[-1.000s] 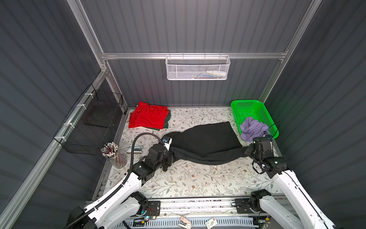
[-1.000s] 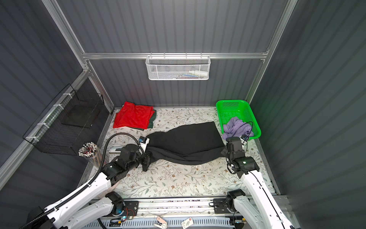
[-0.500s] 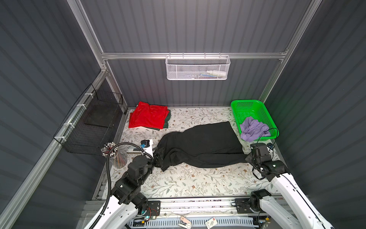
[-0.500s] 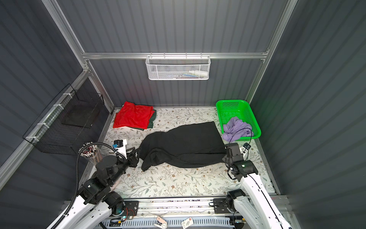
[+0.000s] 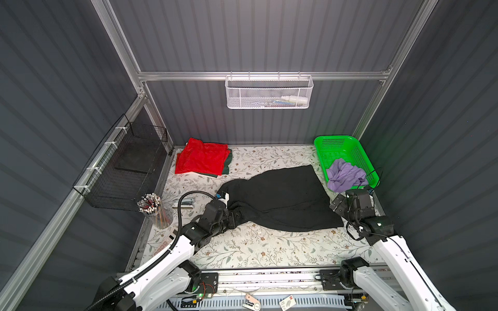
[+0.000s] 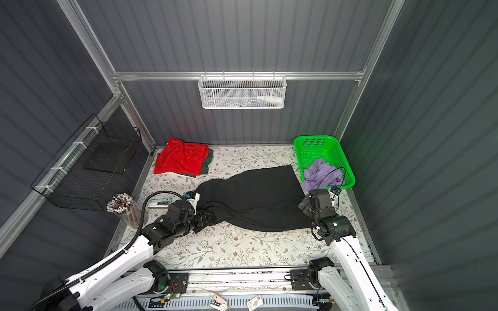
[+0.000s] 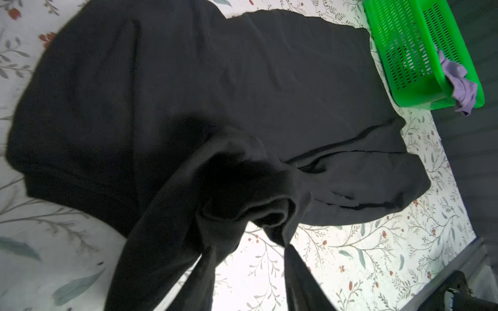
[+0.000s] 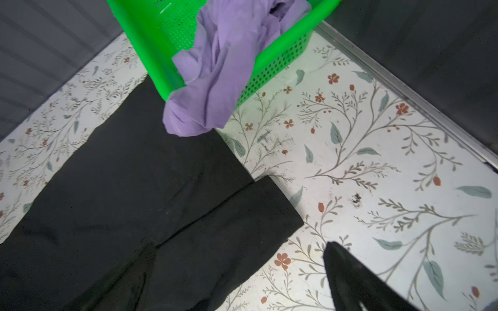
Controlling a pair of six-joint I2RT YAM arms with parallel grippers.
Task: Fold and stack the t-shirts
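The large black t-shirt [image 5: 280, 199] [image 6: 250, 196] lies spread across the middle of the floral table. Its left end is bunched and lifted in my left gripper [image 5: 237, 215] [image 6: 208, 215] [image 7: 248, 242], which is part open at that bunch. My right gripper [image 5: 336, 206] [image 6: 304, 204] [image 8: 237, 274] is open at the shirt's right edge and holds nothing. The shirt's corner [image 8: 269, 215] lies flat beside it. The red t-shirt [image 5: 202, 159] [image 6: 180, 159] lies folded on the dark green t-shirt [image 5: 226, 167] at the back left. The lavender t-shirt [image 5: 345, 175] [image 8: 223, 67] is crumpled in the basket.
The bright green basket [image 5: 339, 145] [image 6: 315, 145] stands at the back right. A cup of pencils [image 5: 153, 207] and a small stapler-like tool [image 5: 184, 203] sit at the left edge. A black wire basket [image 5: 126, 167] hangs on the left wall, a white mesh basket [image 5: 269, 93] on the back wall.
My right gripper has opened and let go of the black t-shirt's right end. My left gripper swung left with the bunched cloth, then came back to the right.
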